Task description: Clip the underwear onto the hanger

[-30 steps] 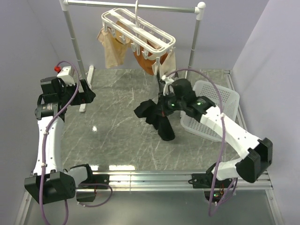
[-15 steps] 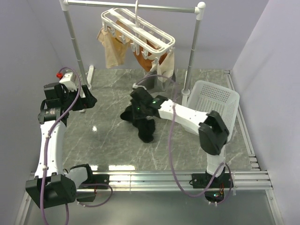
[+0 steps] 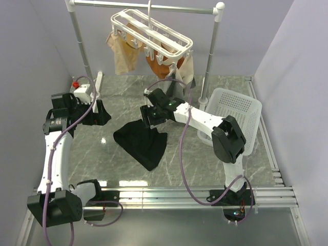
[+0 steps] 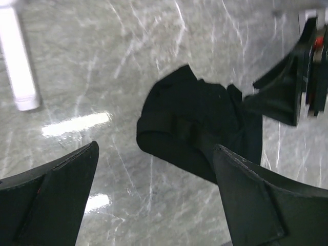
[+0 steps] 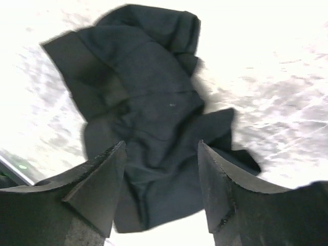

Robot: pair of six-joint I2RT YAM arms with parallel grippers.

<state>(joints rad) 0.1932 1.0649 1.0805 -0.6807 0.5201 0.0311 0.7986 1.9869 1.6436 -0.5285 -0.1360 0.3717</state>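
basket point(image 3: 242, 105) well apart from underwear point(image 3: 141, 143)

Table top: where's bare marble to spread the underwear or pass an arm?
Bare: front left, between the underwear and the left arm; also front right, between underwear and basket. Crowded: the back, under the hanger and its hung garments.

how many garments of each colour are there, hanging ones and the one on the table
black underwear: 1
tan garments: 2, the second one hanging at the right
orange garment: 1
gray garment: 1
total: 5
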